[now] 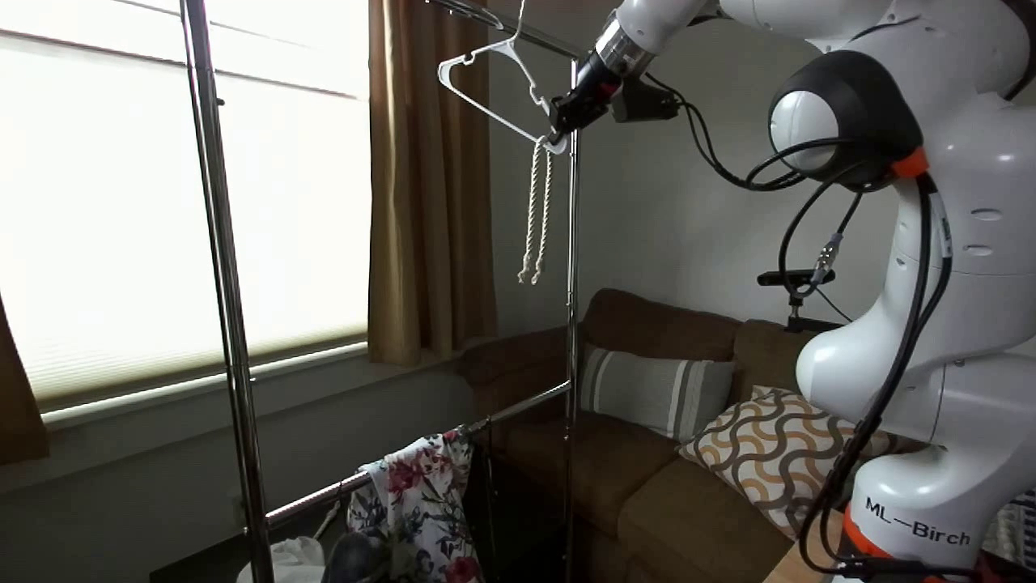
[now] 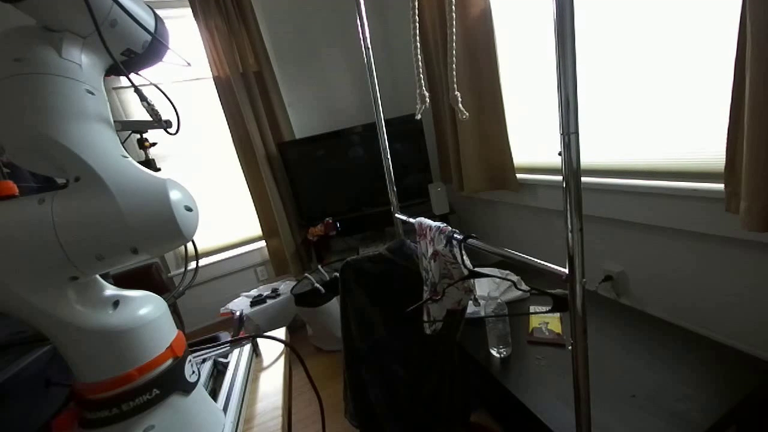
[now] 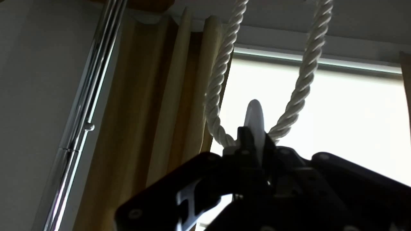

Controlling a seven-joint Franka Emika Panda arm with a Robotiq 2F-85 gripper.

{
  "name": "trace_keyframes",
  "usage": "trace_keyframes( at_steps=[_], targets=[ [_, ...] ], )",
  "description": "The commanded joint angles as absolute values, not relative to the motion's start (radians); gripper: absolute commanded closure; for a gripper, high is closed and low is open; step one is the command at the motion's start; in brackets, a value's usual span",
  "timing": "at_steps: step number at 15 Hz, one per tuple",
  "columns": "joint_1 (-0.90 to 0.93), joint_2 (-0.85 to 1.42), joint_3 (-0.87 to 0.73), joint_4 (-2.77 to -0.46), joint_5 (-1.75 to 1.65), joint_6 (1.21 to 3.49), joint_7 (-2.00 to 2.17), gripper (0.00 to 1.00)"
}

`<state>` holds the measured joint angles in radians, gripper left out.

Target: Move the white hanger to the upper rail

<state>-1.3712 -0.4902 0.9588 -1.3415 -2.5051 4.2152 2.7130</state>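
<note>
Stands with a white arm (image 1: 963,235) at 3 o'clock in an exterior view, bent over toward 9 o'clock, with the silver-collared wrist (image 1: 623,53) angled toward 7 o'clock. Holds the black gripper (image 1: 555,132) near 12 o'clock. In the wrist view, reaches from 6 o'clock with fingers (image 3: 243,141) clamped together.

Plastic hanger (image 1: 492,114); glossy metal pole (image 2: 572,210)

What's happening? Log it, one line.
claw: shut on hanger; hanger: top out of frame; hooked on upper rail: cannot tell; rope: hangs at claw
</note>
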Motion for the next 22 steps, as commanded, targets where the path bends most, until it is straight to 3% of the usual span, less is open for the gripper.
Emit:
trace_keyframes(
  at_steps=[1, 7, 8, 10, 11, 15, 16, 22],
  targets=[
    [-1.394, -0.516, 0.971, -1.349, -2.515, 4.239, 2.754, 0.98],
    [-1.421, -0.560, 0.995, -1.377, -2.514, 4.240, 2.755, 0.98],
    [-1.416, -0.542, 0.983, -1.391, -2.475, 4.221, 2.693, 0.93],
    [-1.419, -0.554, 0.984, -1.391, -2.474, 4.221, 2.692, 0.93],
    [-1.420, -0.557, 0.984, -1.391, -2.473, 4.222, 2.692, 0.98],
    [-1.393, -0.528, 0.932, -1.385, -2.399, 4.259, 2.733, 0.98],
    [-1.333, -0.485, 0.959, -1.392, -2.518, 4.217, 2.796, 0.98],
    [-1.433, -0.603, 0.987, -1.463, -2.516, 4.227, 2.764, 0.98]
  ],
)
